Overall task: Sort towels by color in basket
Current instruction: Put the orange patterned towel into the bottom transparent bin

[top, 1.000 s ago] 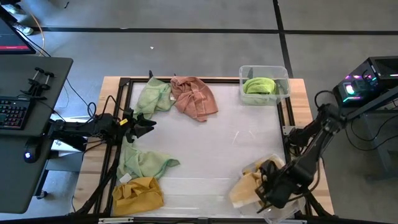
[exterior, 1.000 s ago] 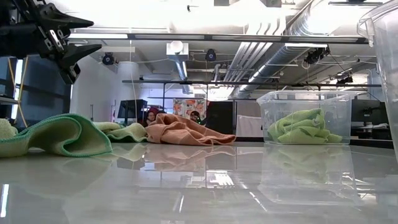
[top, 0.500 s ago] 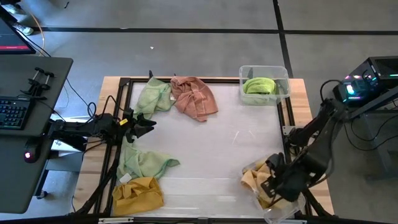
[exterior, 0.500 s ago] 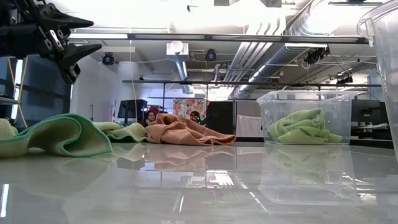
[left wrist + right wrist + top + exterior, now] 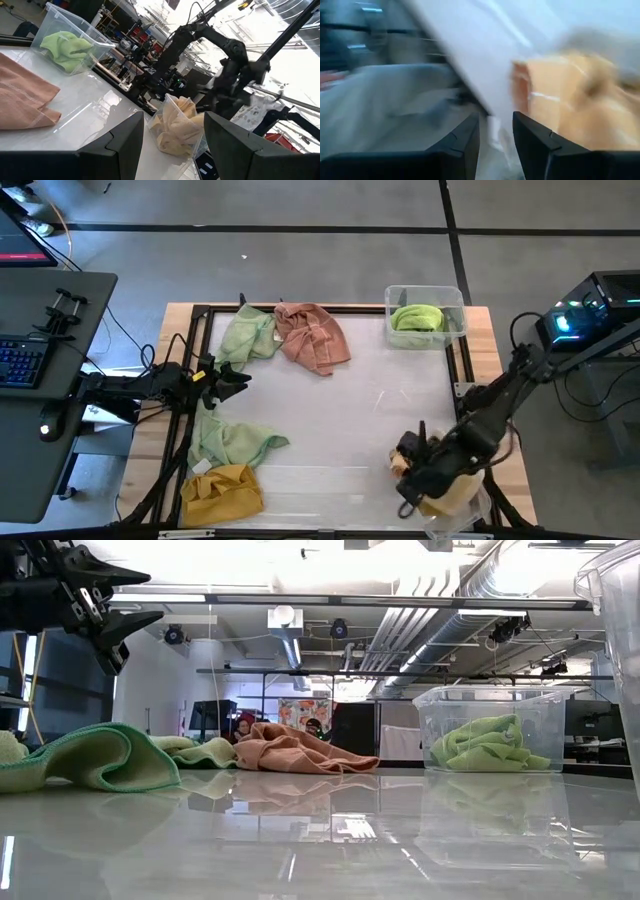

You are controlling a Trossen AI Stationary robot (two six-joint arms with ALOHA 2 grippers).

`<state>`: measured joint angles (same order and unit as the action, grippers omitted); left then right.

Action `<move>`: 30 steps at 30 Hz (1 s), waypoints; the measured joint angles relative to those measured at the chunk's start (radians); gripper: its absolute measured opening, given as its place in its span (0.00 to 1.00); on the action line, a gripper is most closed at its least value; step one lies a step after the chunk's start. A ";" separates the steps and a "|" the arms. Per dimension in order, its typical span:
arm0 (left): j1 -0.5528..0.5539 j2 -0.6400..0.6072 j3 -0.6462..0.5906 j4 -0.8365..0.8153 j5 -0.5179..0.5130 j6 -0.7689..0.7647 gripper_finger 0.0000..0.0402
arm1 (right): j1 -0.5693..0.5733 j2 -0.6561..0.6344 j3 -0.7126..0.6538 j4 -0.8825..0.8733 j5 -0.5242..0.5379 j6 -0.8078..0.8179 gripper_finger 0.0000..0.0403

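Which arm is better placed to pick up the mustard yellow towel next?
Left. The left gripper hangs open over the table's left side, near the mustard yellow towel at that side's near corner. The right gripper is across the table by the peach-orange towels.

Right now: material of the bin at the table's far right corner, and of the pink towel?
Bin: clear rigid plastic, probably; the green towel shows through its glossy walls. Pink towel: soft matte cloth, limp and creased, with a stitched hem in the left wrist view; looks like microfiber or terry, but that is uncertain.

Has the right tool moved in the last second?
Yes. In the high view the right tool has shifted slightly, still over the peach towels in the near-right bin.
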<state>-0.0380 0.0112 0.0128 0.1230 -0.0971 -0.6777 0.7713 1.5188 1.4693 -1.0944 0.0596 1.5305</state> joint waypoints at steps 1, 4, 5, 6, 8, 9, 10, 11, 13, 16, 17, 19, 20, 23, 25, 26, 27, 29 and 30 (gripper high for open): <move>0.000 0.000 0.000 0.000 0.000 0.000 0.49 | 0.000 0.016 0.000 -0.057 -0.020 0.055 0.27; 0.000 0.000 0.000 0.000 0.000 0.000 0.49 | 0.013 0.063 0.000 -0.196 -0.082 0.196 0.27; 0.000 0.000 0.000 0.000 0.000 0.000 0.49 | 0.018 0.077 0.000 -0.235 -0.107 0.231 0.27; 0.000 0.000 0.000 0.000 0.000 0.000 0.49 | 0.022 0.088 -0.001 -0.266 -0.136 0.259 0.27; 0.000 0.000 0.000 0.000 0.000 0.000 0.49 | 0.028 0.105 -0.001 -0.290 -0.194 0.308 0.27; 0.000 0.000 0.000 0.000 0.000 0.000 0.49 | 0.032 0.110 -0.001 -0.291 -0.220 0.337 0.27; 0.000 0.000 0.000 -0.001 0.000 0.000 0.49 | 0.036 0.111 -0.001 -0.288 -0.244 0.367 0.27; 0.000 0.000 0.000 0.000 0.000 0.000 0.49 | 0.041 0.111 -0.001 -0.284 -0.261 0.398 0.27; 0.000 0.000 0.000 0.000 0.000 0.000 0.49 | 0.051 0.107 0.004 -0.275 -0.294 0.425 0.27; 0.000 0.000 0.000 0.000 0.000 0.000 0.49 | 0.057 0.084 0.071 -0.288 -0.262 0.494 0.27; 0.000 0.000 0.000 0.000 0.000 0.000 0.49 | 0.061 0.075 0.106 -0.319 -0.220 0.523 0.27; 0.000 0.000 0.000 0.000 0.000 0.000 0.49 | 0.067 0.071 0.181 -0.435 -0.167 0.591 0.27; 0.000 0.000 0.000 0.000 0.000 0.000 0.49 | 0.067 0.072 0.204 -0.485 -0.166 0.637 0.27; 0.000 0.000 0.000 0.000 0.000 0.000 0.49 | 0.070 0.043 0.167 -0.462 -0.173 0.730 0.27; 0.000 0.001 0.000 -0.004 0.000 0.000 0.49 | 0.072 0.047 0.126 -0.488 -0.210 0.740 0.26; 0.000 0.002 0.000 -0.009 0.000 0.000 0.49 | 0.072 0.051 0.095 -0.477 -0.225 0.738 0.25; 0.000 0.003 0.000 -0.009 0.000 0.000 0.49 | 0.072 0.057 0.055 -0.466 -0.234 0.736 0.24; 0.000 0.003 0.000 -0.016 0.000 0.000 0.49 | 0.072 0.061 -0.011 -0.427 -0.237 0.741 0.22; 0.000 0.003 0.000 -0.018 0.000 0.000 0.49 | 0.068 0.058 -0.040 -0.401 -0.235 0.743 0.20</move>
<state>-0.0383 0.0139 0.0125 0.1054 -0.0971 -0.6777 0.8395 1.5764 1.4297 -1.4955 -0.1758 2.2732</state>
